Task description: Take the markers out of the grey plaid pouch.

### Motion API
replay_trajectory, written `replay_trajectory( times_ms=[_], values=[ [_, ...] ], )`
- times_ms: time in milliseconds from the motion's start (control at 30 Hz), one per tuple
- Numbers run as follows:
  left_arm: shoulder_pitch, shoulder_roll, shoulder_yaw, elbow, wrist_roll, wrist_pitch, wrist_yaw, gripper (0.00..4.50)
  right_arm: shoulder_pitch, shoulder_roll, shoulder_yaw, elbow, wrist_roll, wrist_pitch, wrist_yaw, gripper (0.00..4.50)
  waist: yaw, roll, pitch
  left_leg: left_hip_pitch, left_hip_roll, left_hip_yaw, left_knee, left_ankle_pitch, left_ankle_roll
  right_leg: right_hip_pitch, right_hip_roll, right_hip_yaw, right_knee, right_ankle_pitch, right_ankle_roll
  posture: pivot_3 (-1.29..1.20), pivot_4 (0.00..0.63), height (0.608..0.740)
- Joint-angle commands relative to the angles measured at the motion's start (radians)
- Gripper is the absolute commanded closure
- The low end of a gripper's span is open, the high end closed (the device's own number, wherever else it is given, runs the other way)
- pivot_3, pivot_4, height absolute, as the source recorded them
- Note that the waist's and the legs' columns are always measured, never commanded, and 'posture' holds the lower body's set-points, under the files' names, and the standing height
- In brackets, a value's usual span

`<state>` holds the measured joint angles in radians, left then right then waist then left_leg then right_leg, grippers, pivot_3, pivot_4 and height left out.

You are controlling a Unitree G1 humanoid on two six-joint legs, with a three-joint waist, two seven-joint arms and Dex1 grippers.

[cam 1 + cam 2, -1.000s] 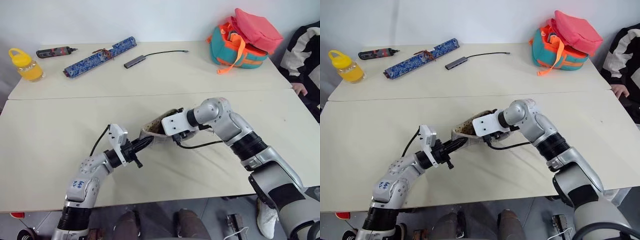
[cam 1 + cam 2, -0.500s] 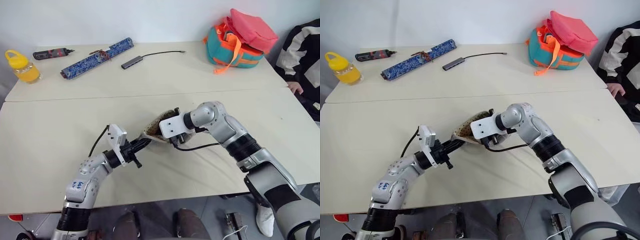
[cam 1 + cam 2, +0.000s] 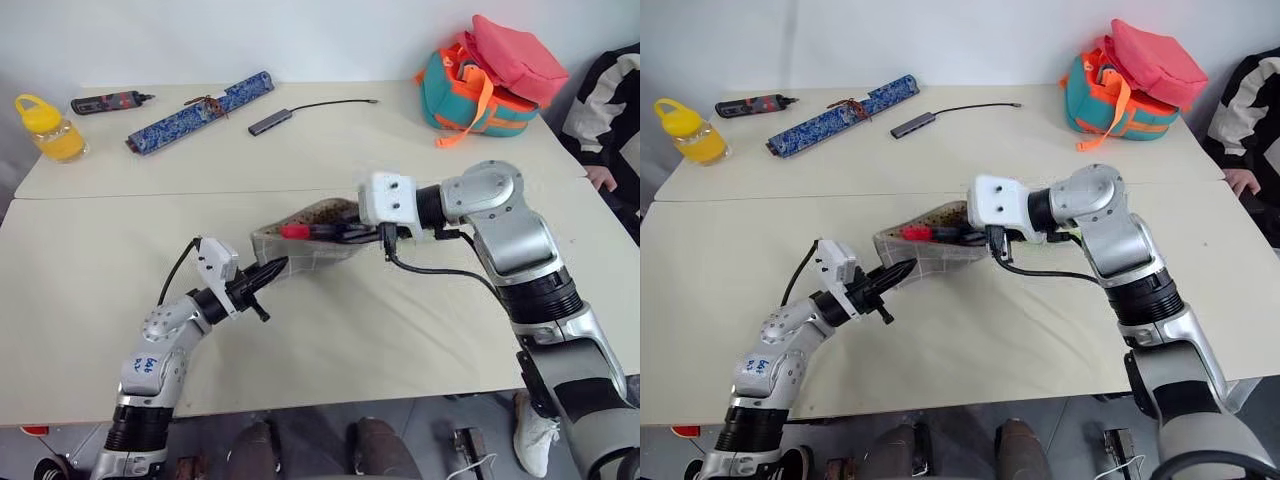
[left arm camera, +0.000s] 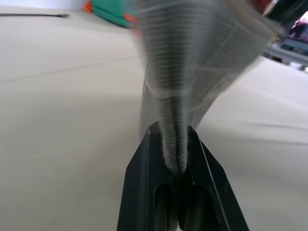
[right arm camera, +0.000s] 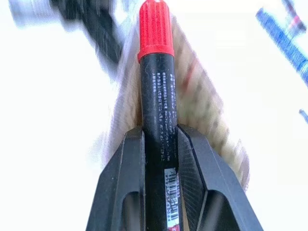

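Red-ended marker (image 5: pixel 156 96) now clamped in right gripper (image 3: pixel 345 234) and raised above pouch (image 3: pixel 305 245), previously down at its mouth; pouch corner pinched in left gripper (image 3: pixel 272 269).

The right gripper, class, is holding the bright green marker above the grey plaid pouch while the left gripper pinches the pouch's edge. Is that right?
Not quite. The right gripper holds the black marker with a red end, not a green one, as the right wrist view shows. The left gripper does pinch the grey plaid pouch.
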<state>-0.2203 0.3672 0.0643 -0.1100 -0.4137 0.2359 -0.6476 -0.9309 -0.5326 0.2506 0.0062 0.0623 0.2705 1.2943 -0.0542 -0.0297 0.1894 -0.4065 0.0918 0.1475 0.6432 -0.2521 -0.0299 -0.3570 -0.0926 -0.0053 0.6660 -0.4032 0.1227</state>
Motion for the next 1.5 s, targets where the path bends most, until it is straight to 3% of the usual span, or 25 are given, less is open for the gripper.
replay_trajectory(
  times_ms=[33, 167, 367, 533, 633, 833, 867, 933, 1100, 1233, 1300, 1500],
  values=[
    [-0.027, 0.014, 0.027, 0.005, 0.034, -0.067, 0.011, 4.50, 0.002, 0.011, -0.061, -0.061, 0.087, 0.060, -0.029, 3.91, 0.001, 0.000, 0.000, 0.000, 0.000, 0.000, 0.000, 0.000, 0.000, 0.000, 0.000, 0.000, 0.000, 0.000, 0.000, 0.00, 0.150, 0.740],
    [-0.037, 0.084, 0.066, 0.037, 0.088, -0.160, -0.008, 4.50, -0.017, 0.003, -0.074, -0.025, 0.071, -0.010, -0.082, 3.91, 0.000, 0.000, 0.000, 0.000, 0.000, 0.001, 0.000, 0.000, 0.000, 0.000, 0.000, 0.000, -0.002, 0.000, 0.000, 0.00, 0.150, 0.740],
    [-0.050, 0.241, 0.235, 0.133, 0.141, -0.297, 0.031, 4.50, -0.027, -0.001, -0.115, -0.039, 0.125, -0.003, -0.116, 3.91, -0.004, 0.000, 0.000, -0.001, 0.001, 0.002, -0.002, 0.000, 0.000, -0.002, 0.000, 0.000, -0.002, 0.000, 0.000, 0.00, 0.150, 0.740],
    [-0.036, 0.341, 0.259, 0.148, 0.325, -0.446, 0.126, 4.50, 0.100, -0.079, -0.027, 0.059, -0.047, -0.142, -0.173, 3.91, 0.007, -0.001, 0.000, 0.000, 0.002, 0.001, -0.004, -0.003, 0.000, -0.001, -0.002, -0.002, -0.004, 0.000, 0.001, 0.00, 0.150, 0.740],
    [0.001, 0.344, 0.223, 0.125, 0.417, -0.490, 0.168, 4.50, 0.163, -0.114, 0.017, 0.157, -0.167, -0.263, -0.249, 3.91, 0.012, -0.001, 0.000, -0.001, -0.002, 0.005, -0.004, -0.005, 0.003, -0.002, -0.004, -0.003, -0.005, 0.001, 0.003, 0.00, 0.150, 0.740],
    [0.109, 0.296, 0.161, 0.118, 0.527, -0.486, 0.243, 4.50, 0.259, -0.118, 0.012, 0.163, -0.174, -0.255, -0.264, 3.91, -0.002, 0.000, 0.000, -0.001, 0.001, 0.014, -0.003, -0.006, 0.003, -0.006, -0.004, -0.003, -0.005, 0.002, 0.004, 0.00, 0.150, 0.740],
    [0.125, 0.288, 0.151, 0.122, 0.515, -0.478, 0.230, 4.23, 0.266, -0.119, 0.007, 0.165, -0.166, -0.253, -0.262, 3.91, -0.004, 0.000, 0.000, 0.000, 0.003, 0.014, -0.003, -0.006, 0.003, -0.006, -0.002, -0.003, -0.004, 0.002, 0.003, 0.00, 0.150, 0.740],
    [0.145, 0.270, 0.141, 0.121, 0.459, -0.450, 0.188, 3.79, 0.277, -0.110, -0.015, 0.149, -0.109, -0.193, -0.231, 3.18, -0.005, 0.000, 0.000, 0.000, 0.006, 0.015, 0.000, -0.007, 0.001, -0.006, 0.000, -0.003, -0.003, 0.002, 0.002, 0.00, 0.150, 0.740],
    [0.136, 0.255, 0.158, 0.087, 0.375, -0.412, 0.150, 2.21, 0.280, -0.100, -0.033, 0.127, -0.079, -0.167, -0.236, 1.56, -0.001, 0.000, 0.000, 0.000, 0.007, 0.016, 0.003, -0.007, 0.001, -0.005, 0.000, -0.002, -0.002, 0.002, 0.001, 0.00, 0.150, 0.740],
    [0.166, 0.242, 0.208, -0.042, 0.147, -0.296, 0.057, 0.91, 0.276, -0.065, -0.085, 0.088, 0.011, -0.119, -0.242, 0.16, 0.001, 0.000, 0.000, 0.000, 0.007, 0.015, 0.003, -0.007, 0.001, -0.005, -0.001, -0.002, -0.002, 0.002, 0.001, 0.00, 0.150, 0.740],
    [0.213, 0.252, 0.231, -0.122, 0.037, -0.261, -0.015, 0.32, 0.283, -0.044, -0.114, 0.049, 0.074, -0.070, -0.237, 0.00, -0.002, 0.000, 0.000, 0.000, 0.008, 0.015, 0.003, -0.008, 0.001, -0.005, -0.001, -0.002, -0.002, 0.002, 0.001, 0.00, 0.150, 0.740],
    [0.319, 0.243, 0.331, -0.180, -0.083, -0.208, -0.048, 0.32, 0.352, 0.001, -0.182, -0.070, 0.228, 0.038, -0.249, 0.00, -0.001, 0.000, 0.000, 0.001, 0.008, 0.015, 0.002, -0.009, 0.000, -0.005, 0.002, -0.002, -0.002, 0.002, 0.001, 0.00, 0.150, 0.740]
  ],
)
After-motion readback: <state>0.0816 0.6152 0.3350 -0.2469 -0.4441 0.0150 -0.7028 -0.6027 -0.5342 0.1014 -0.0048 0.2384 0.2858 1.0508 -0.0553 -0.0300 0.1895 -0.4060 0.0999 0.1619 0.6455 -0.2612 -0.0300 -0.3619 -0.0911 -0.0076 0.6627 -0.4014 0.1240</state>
